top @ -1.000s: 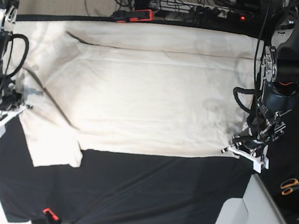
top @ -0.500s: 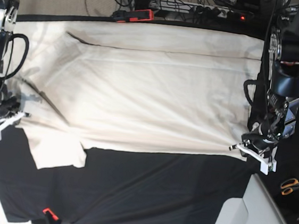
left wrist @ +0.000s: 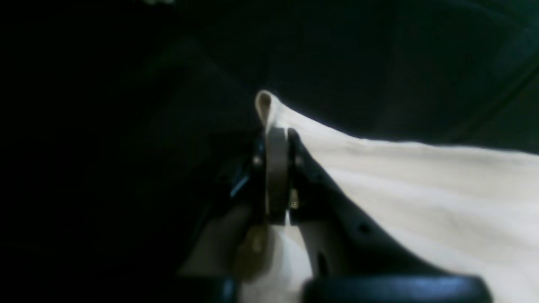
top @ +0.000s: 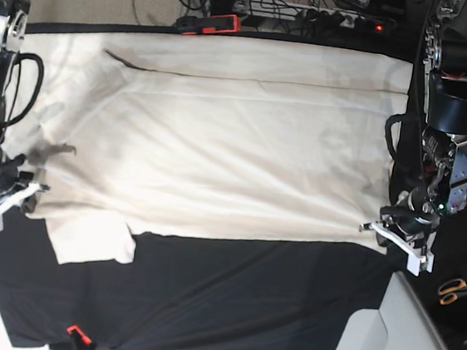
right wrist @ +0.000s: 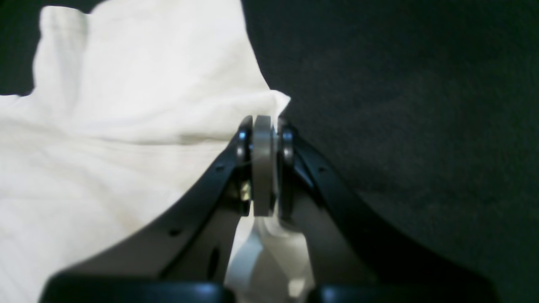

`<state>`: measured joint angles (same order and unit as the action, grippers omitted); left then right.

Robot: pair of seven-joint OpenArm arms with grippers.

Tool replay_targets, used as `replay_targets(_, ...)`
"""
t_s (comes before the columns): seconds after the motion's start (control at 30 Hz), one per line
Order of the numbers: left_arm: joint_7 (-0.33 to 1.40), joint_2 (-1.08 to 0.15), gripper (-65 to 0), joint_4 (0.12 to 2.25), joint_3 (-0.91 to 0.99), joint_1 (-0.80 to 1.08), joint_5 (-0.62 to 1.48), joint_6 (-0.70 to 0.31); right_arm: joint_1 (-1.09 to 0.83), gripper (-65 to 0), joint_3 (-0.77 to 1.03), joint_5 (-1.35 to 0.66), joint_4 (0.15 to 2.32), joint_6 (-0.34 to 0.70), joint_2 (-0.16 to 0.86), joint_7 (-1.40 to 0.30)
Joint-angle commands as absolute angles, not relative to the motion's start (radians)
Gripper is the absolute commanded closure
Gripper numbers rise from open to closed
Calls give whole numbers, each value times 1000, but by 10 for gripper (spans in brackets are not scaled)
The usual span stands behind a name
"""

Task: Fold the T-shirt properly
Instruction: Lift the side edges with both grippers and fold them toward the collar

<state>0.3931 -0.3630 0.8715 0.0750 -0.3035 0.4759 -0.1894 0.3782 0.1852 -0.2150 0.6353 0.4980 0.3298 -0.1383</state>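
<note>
The cream T-shirt (top: pixel 220 140) lies spread across the black cloth in the base view, its sleeve (top: pixel 93 240) hanging toward the front left. My left gripper (top: pixel 390 233) sits at the shirt's front right corner, shut on the fabric; its wrist view shows the cream T-shirt corner (left wrist: pixel 269 105) pinched between the fingers (left wrist: pixel 276 176) of the left gripper (left wrist: pixel 278 139). At the shirt's left edge my right gripper (top: pixel 14 194) is also shut on fabric. In its wrist view the T-shirt (right wrist: pixel 126 126) bunches up to the clamped right gripper (right wrist: pixel 264 126).
Black table cloth (top: pixel 245 302) covers the table in front of the shirt. Orange-handled scissors (top: pixel 458 290) lie at the far right. A red-and-black tool (top: pixel 208 23) and cables sit behind the table. A white panel (top: pixel 416 345) rises at the front right corner.
Both grippers have risen a little, still holding the shirt. The left arm straightened along the right side. The sleeve shifted a little to the right.
</note>
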Motion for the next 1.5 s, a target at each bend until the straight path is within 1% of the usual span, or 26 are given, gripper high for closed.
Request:
replay_targets(0.0, 369, -380, 0, 905, 93, -315, 484, -194, 407, 0, 186, -223, 670, 518, 348, -114)
replay_targets(0.17, 426, -378, 0, 974, 171, -285, 483, -194, 407, 0, 186, -222, 708, 532, 351, -120)
replay_targets(0.7, 429, -378, 0, 1133, 179, -213, 483, -194, 400, 0, 197, -225, 711, 536, 352, -113)
replay_targets(0.8, 429, -378, 0, 1138, 179, -213, 483, -194, 397, 0, 199, -228, 711, 536, 354, -79)
replay_targets(0.9, 429, -378, 0, 1138, 179, -213, 483, -194, 375, 0, 199, -228, 717, 536, 357, -30)
replay_targets(1.0, 429, -377, 0, 1138, 176, -213, 479, -194, 358, 0, 200, -229, 743, 536, 364, -28)
replay_targets(1.13, 429, -375, 0, 1138, 176, -213, 479, -194, 329, 0, 263, -229, 808, 536, 360, -28)
replay_targets(1.27, 429, -374, 0, 1142, 176, -191, 481, -194, 311, 0, 278, -229, 814, 538, 364, -33)
replay_targets(1.47, 430, -372, 0, 1270, 177, -104, 483, -194, 252, 0, 278, -228, 848, 538, 363, -53)
